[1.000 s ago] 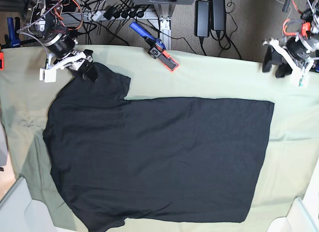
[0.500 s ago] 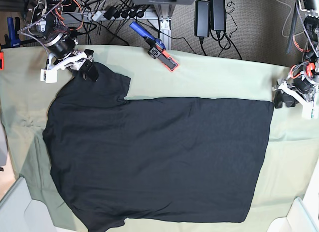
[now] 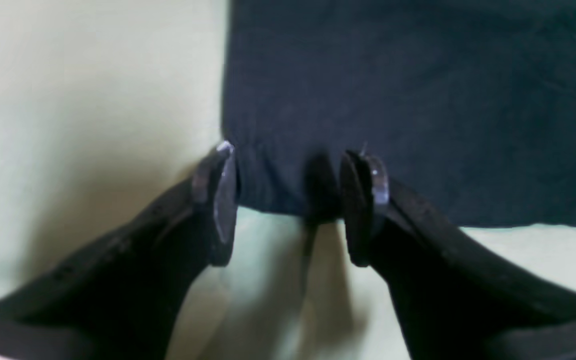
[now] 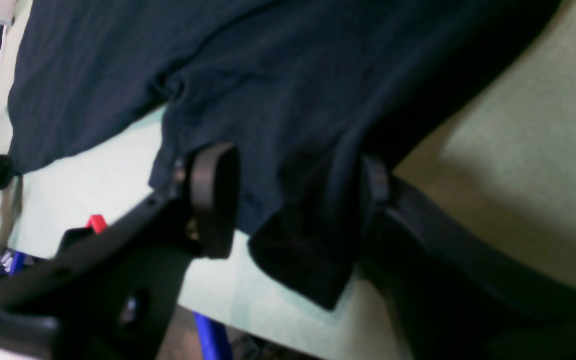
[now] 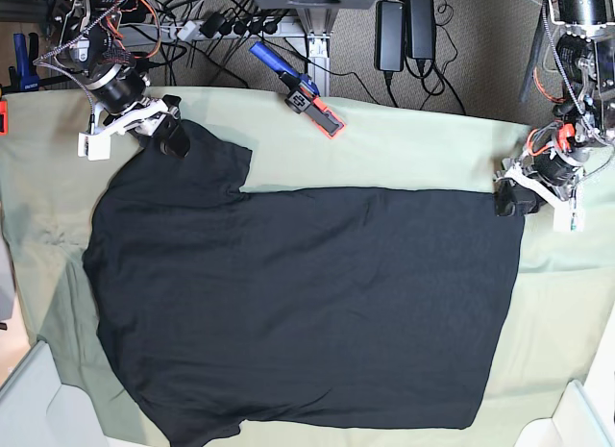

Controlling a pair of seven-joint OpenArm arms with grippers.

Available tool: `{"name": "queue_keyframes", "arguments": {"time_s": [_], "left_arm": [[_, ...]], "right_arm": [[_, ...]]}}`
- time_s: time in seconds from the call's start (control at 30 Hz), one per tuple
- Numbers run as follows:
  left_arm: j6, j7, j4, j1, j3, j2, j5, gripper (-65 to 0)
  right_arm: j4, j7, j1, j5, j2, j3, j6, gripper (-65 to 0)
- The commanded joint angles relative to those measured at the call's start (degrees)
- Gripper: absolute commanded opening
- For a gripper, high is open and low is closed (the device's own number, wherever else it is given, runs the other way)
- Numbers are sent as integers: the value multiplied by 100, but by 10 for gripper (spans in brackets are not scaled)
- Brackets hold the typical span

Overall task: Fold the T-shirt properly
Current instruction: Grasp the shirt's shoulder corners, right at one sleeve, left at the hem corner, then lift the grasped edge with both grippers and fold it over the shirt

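On your tabletop: a pale green cloth (image 5: 404, 149) covering the surface. At its far edge, a blue-handled tool with an orange-red head (image 5: 300, 89). Behind, on the grey carpet (image 5: 480, 53): two black power adapters (image 5: 405, 31), a power strip (image 5: 216, 26), tangled black cables (image 5: 192, 5).

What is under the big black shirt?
A pale green cloth lies under the T-shirt and shows all around its edges. Anything else beneath the shirt is covered, so it cannot be seen.

I can read no text, label, brand or number in any view; the plain black cotton T-shirt (image 5: 307, 303) shows me only its unprinted side here.
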Motion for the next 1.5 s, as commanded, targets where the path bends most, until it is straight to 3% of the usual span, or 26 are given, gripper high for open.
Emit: {"name": "queue_keyframes", "arguments": {"time_s": [0.0, 0.23, 0.3, 0.4, 0.43, 0.53, 0.7, 0.77, 0.83, 0.9, 0.97, 1.07, 1.17, 1.47], "left_arm": [[13, 101, 55, -72, 72, -15, 13, -293], [15, 28, 55, -214, 247, 15, 275, -302], [15, -35, 55, -208, 247, 13, 275, -396], [13, -101, 55, -208, 247, 7, 319, -636], [13, -98, 55, -208, 247, 7, 409, -650], [15, -131, 55, -210, 247, -39, 739, -650], [-2, -136, 57, -195, 247, -280, 778, -650], [-461, -136, 57, -195, 243, -402, 782, -650], [-1158, -131, 57, -192, 186, -485, 748, -650], [-1665, 31, 57, -179, 94, -553, 413, -650], [-1928, 348, 57, -160, -52, -597, -109, -650], [-2013, 695, 57, -146, -407, -595, -730, -650], [-2050, 702, 57, -153, -793, -597, -1106, -650], [-2094, 540, 57, -170, -938, -577, -1338, -650]], "right_arm": [[17, -203, -59, -146, 0, -20, 181, -316], [17, -221, -61, -107, 0, -20, 181, -325], [17, -219, -57, 114, 0, -22, 181, -396], [20, -219, -46, 308, 2, -20, 181, -612], [20, -219, -46, 299, 0, -20, 181, -650], [20, -219, -44, 136, 2, -13, 181, -650], [22, -251, -46, 144, 20, 157, 181, -650], [22, -352, -48, 273, 83, 249, 181, -650], [22, -448, -59, 378, 181, 328, 181, -650], [22, -483, -85, 442, 317, 358, 184, -650], [33, -509, -166, 479, 448, 361, 184, -650], [37, -595, -354, 708, 584, 380, 184, -650], [68, -629, -431, 863, 625, 509, 199, -650], [398, -671, 33, 1082, 1025, 807, 247, -650]]}}
